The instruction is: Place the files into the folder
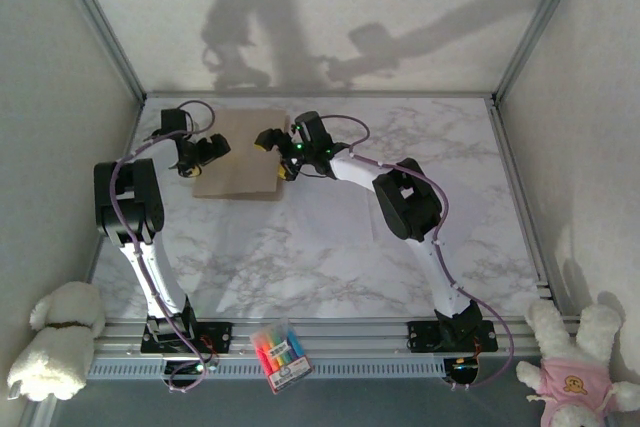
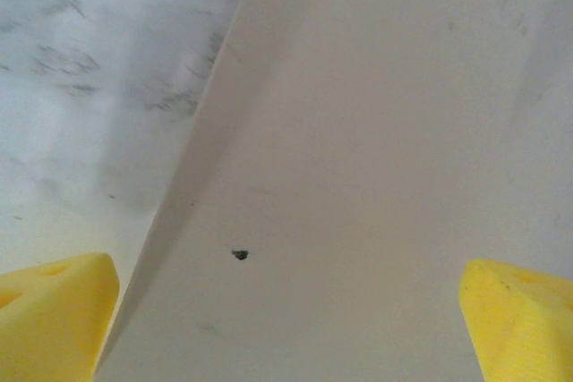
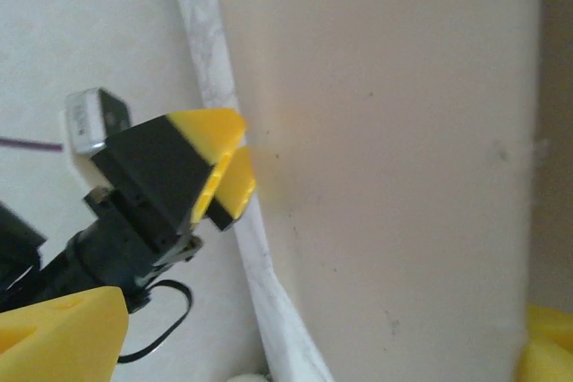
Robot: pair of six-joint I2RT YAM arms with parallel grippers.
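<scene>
Tan kraft folder (image 1: 238, 165) lies near the far-left corner of the marble worktop (image 1: 400, 247), close to its far edge. We note the left claw (image 1: 195, 159) at the folder's left edge and the right claw (image 1: 275, 155) at its right edge. Both claws stand spread wide, grasping nothing; the left claw's yellow fingertips (image 2: 54, 319) straddle the brown surface.

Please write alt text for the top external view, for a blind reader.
Above a marble table, the left gripper and right gripper, both open, are at opposite side edges of a flat brown folder.
</scene>
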